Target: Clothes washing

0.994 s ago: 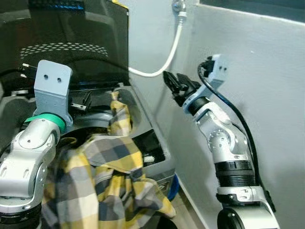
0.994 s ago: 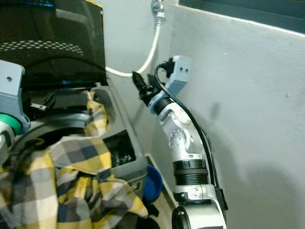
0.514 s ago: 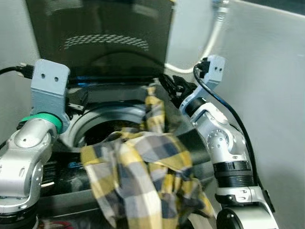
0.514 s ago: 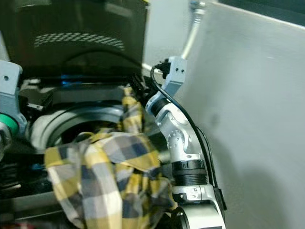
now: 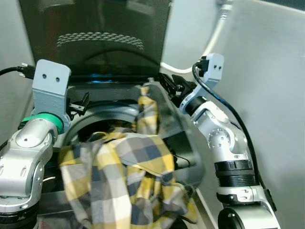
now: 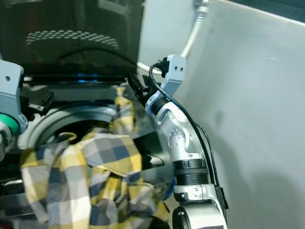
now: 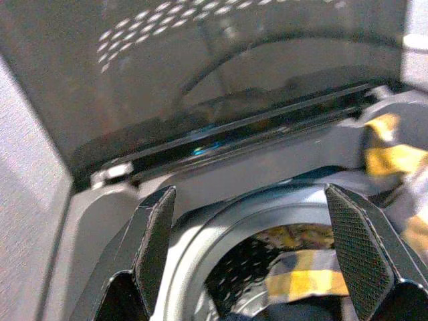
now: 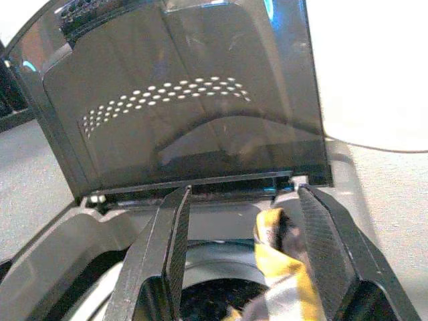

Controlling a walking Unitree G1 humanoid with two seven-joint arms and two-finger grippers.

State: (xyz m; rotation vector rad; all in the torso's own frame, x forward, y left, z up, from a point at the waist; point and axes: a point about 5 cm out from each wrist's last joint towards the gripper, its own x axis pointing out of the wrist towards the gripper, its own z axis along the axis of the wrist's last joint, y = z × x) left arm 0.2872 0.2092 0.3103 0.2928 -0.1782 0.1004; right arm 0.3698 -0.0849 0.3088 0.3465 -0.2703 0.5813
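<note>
A yellow and grey plaid shirt (image 5: 125, 172) hangs over the front rim of a top-loading washing machine (image 5: 186, 143), and part of it reaches into the drum (image 7: 267, 267). One strip of the shirt (image 8: 279, 242) climbs to the back right corner of the rim. My right gripper (image 5: 170, 87) hovers open at that corner, with nothing between its fingers (image 8: 168, 257). Over the left side of the drum opening my left gripper (image 7: 254, 254) stands wide open and holds nothing.
The dark washer lid (image 5: 95, 38) stands upright behind the drum. A white hose (image 5: 215, 37) runs down the grey wall (image 5: 267, 71) close to my right arm. Another wall (image 5: 9, 71) closes in the left side.
The whole picture has shifted as the camera turned, so the washer sits more in the middle. Both grippers stay open in much the same pose. The shirt still hangs on the rim.
</note>
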